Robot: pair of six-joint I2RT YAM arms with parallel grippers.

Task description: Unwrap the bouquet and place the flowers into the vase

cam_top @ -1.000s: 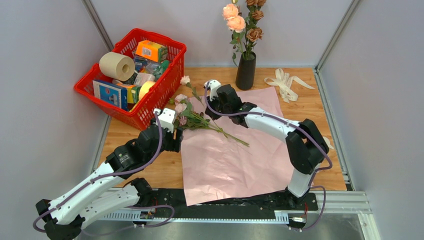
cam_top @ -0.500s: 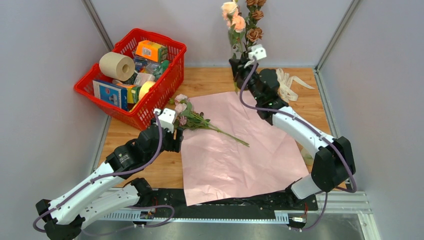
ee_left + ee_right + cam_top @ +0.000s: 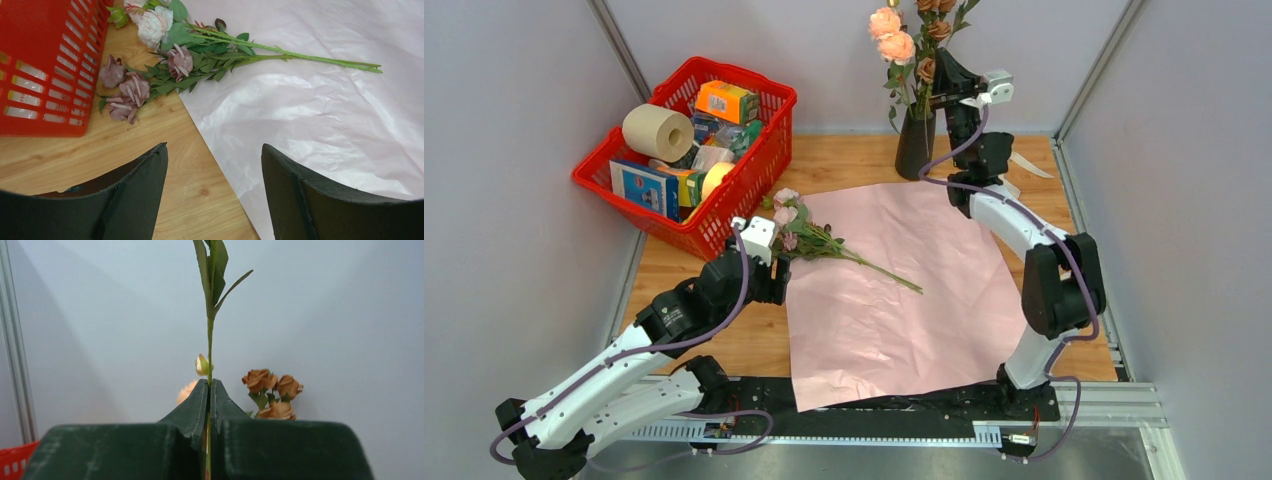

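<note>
Our right pincer (image 3: 210,385) pinches thin green flower stem (image 3: 210,340) near tall black vase (image 3: 912,150); our left pincer (image 3: 215,152) wide apart, holding nothing.

Black vase (image 3: 914,150); pink paper (image 3: 894,300); red basket (image 3: 744,190); mauve, pale-pink, green-stemmed flowers (image 3: 179,61).

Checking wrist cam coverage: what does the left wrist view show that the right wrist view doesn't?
Left wrist only: the open left claw over the wooden table, the crinkled pink paper sheet, and loose mauve and pale pink long-stemmed roses, with blooms on the wood and stems on the paper.
Right wrist only: the right claw shut on a thin green leafy stem running up the frame, with brown roses behind it against a grey wall.
Both: the red plastic basket, only a corner of it in the right wrist view.
</note>
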